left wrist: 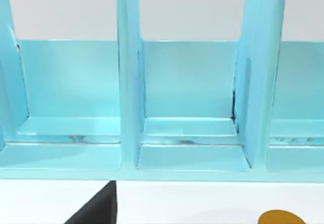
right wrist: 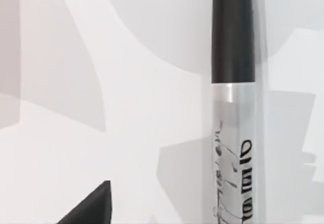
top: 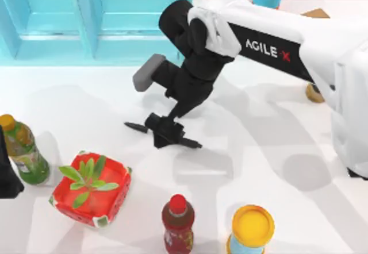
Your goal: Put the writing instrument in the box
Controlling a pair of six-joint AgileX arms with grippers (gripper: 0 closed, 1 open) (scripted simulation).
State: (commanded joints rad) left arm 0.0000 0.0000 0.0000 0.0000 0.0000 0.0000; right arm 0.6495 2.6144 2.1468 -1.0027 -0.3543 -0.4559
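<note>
White tabletop fills the scene, with a pale turquoise partitioned box along its far left edge. Near the table's middle lies the slim black marker pen with a white-grey labelled middle band, flat on the surface and well apart from the box. The right wrist view shows its black end and printed band close up against the white table. The right gripper, black, is down over the marker's middle, with the marker's two ends sticking out on either side; whether its fingers are pressed onto the marker or apart cannot be told. The white right arm reaches in from the right. Nearer the front stand a red square planter with a green plant, a red-capped bottle and a yellow-topped cylinder. A green bottle with an orange cap stands at the left, just beside the parked left arm.
</note>
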